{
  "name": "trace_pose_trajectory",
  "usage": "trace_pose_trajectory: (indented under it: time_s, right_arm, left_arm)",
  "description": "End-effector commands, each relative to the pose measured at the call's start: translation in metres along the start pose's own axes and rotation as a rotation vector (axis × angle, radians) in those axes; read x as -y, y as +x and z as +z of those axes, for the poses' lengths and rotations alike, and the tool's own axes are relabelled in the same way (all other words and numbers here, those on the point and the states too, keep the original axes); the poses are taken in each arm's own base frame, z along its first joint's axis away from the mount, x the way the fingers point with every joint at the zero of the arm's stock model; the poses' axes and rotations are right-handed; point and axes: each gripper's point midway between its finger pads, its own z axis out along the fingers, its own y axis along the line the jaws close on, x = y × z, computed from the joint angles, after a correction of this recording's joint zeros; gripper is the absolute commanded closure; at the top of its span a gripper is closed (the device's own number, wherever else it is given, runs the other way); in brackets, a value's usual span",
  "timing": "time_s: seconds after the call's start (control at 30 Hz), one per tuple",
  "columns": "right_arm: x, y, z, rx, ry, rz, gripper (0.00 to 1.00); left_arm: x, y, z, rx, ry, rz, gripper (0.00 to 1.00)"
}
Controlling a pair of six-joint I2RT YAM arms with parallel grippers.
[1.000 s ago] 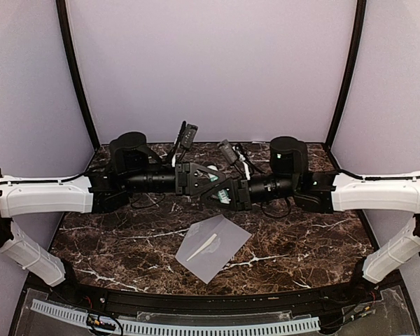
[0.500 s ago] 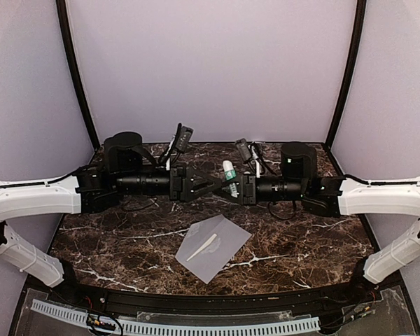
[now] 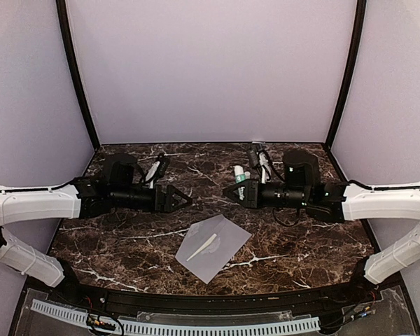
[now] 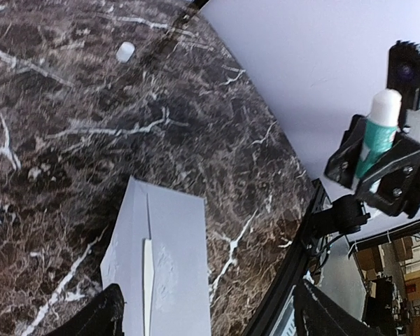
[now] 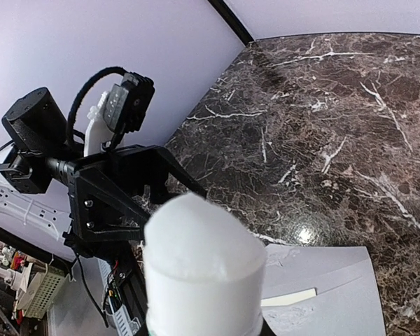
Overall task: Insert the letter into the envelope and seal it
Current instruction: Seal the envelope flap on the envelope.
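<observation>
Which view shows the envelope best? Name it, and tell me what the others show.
Top external: the envelope lies whole and flat on the table, all four corners in sight. Left wrist is closer, but the frame's bottom edge cuts it off. Right wrist shows only part, behind the white-topped tube.

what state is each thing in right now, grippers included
left gripper: open, empty, above the table
right gripper: shut on the glue stick
glue stick: held off the table, white end up
envelope: lying flat on the table, a pale strip showing along its flap, nothing touching it
small white piece: lying on the table, apart from the envelope
</observation>
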Motion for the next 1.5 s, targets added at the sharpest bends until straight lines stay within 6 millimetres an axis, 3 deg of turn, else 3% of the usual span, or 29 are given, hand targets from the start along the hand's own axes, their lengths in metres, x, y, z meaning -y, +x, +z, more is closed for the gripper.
trace_pose_trajectory:
  time_s: [0.0, 0.27, 0.6, 0.93, 1.3, 1.47]
  right_arm:
    - [0.007, -0.005, -0.008, 0.039, 0.036, 0.011, 1.00]
    - [0.010, -0.004, -0.012, 0.043, 0.053, 0.012, 1.00]
    - [0.010, -0.007, -0.013, 0.045, 0.062, 0.005, 1.00]
    - [0.011, -0.006, -0.014, 0.044, 0.064, 0.006, 1.00]
    - [0.011, -0.005, -0.016, 0.044, 0.066, 0.007, 1.00]
    - [0.011, -0.006, -0.019, 0.048, 0.072, 0.006, 1.00]
  left_arm:
    - [-0.024, 0.031, 0.012, -0.102, -0.025, -0.036, 0.19]
    - [-0.052, 0.057, 0.039, -0.222, -0.051, -0.059, 0.27]
    - [-0.074, 0.065, 0.062, -0.262, -0.096, -0.057, 0.42]
    - [-0.085, 0.066, 0.077, -0.290, -0.116, -0.028, 0.54]
    - [-0.090, 0.069, 0.081, -0.299, -0.122, -0.020, 0.72]
    - [-0.092, 0.070, 0.083, -0.302, -0.125, -0.021, 0.76]
